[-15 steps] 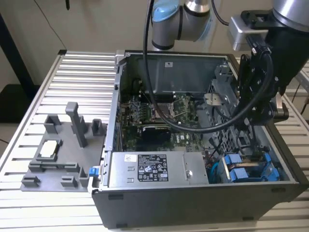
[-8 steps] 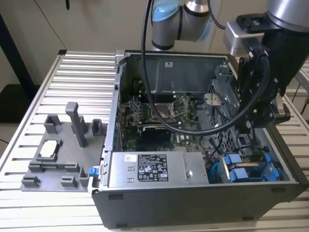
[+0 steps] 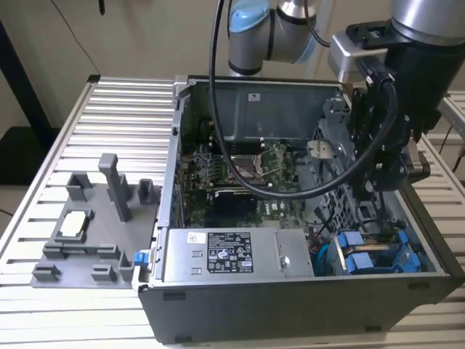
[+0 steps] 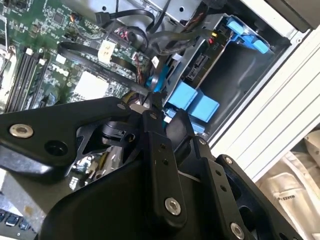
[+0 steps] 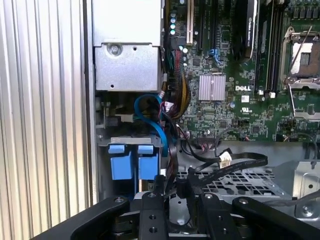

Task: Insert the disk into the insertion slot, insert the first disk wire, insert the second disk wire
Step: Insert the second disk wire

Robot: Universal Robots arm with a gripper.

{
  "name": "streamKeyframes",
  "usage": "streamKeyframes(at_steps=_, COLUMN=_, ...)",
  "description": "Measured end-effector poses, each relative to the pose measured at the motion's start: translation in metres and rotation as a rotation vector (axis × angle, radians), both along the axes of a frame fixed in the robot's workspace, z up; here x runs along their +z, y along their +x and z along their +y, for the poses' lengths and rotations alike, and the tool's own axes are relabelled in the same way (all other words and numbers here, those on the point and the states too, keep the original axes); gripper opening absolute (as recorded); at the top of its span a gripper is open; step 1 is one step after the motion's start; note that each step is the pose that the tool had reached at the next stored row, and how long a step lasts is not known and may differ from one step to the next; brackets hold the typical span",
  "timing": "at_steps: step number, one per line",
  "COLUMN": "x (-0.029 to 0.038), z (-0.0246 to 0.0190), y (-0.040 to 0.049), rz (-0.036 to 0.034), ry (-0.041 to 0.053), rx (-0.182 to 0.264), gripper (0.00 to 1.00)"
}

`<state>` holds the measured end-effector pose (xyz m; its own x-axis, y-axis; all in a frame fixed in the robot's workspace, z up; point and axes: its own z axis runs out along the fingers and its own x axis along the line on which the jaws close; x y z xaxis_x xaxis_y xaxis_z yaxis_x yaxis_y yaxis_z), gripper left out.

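The disk (image 3: 378, 256) lies in the insertion slot (image 4: 240, 75) at the case's near corner on the exterior view's right. Its blue carrier tabs (image 5: 132, 162) stick out, and they also appear in the second wrist view as blue tabs (image 4: 192, 102). A blue disk wire (image 5: 152, 117) loops from beside the grey box down to my gripper (image 5: 170, 186). In the second wrist view the gripper (image 4: 149, 102) is part open at that wire's end, just in front of the tabs. A black wire with a white label (image 5: 225, 160) lies loose on the perforated cage.
A grey box with a sticker (image 3: 229, 254) fills the case's near edge. The motherboard (image 3: 240, 171) lies deeper inside. The perforated metal cage (image 5: 240, 180) sits beside the gripper. A grey fixture (image 3: 94, 225) stands on the slatted table at the exterior view's left.
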<state>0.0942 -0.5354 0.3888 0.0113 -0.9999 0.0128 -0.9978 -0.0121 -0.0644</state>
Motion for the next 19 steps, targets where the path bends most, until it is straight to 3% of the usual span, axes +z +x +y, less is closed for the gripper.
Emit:
streamKeyframes(at_steps=6, x=-0.0009, z=0.0038, y=-0.0021, rz=-0.0057, ry=-0.0011, rx=0.031, gripper=0.33)
streamKeyframes(at_steps=19, x=-0.0031, z=0.0040, y=-0.0026, rz=-0.0100, ry=-0.0013, rx=0.042, gripper=0.33)
